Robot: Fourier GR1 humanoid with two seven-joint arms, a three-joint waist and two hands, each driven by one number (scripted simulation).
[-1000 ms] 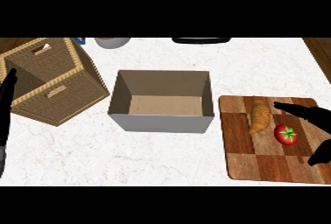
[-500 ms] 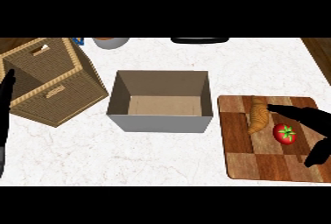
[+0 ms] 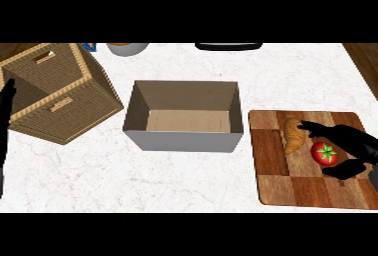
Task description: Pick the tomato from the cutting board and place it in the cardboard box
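Sitting red and green-capped on the board (image 3: 273,175), the tomato (image 3: 325,153) lies toward the board's right side, with the right hand (image 3: 353,145) bracketing it: fingers arch over its upper edge, pointing left, while the thumb (image 3: 345,170) curls in just below it. The fingers are bent around the tomato on two sides, though whether they actually touch it cannot be told from up here, and it rests on the wood rather than in the air. Just left of the tomato lies a croissant (image 3: 293,135), long and golden, with the fingertips reaching right up to its upper end. The box (image 3: 184,117) stands open-topped on the white counter (image 3: 170,180), just beside the board's left edge, brown floor showing inside. Further left a wicker basket (image 3: 55,95) sits at an angle, well apart from the board. At the far left edge the left hand (image 3: 9,100) shows as a dark sliver, fingers straight and pointing up, at rest. Along the top edge a pale bowl (image 3: 127,48) and a dark round object (image 3: 227,46) peek in.
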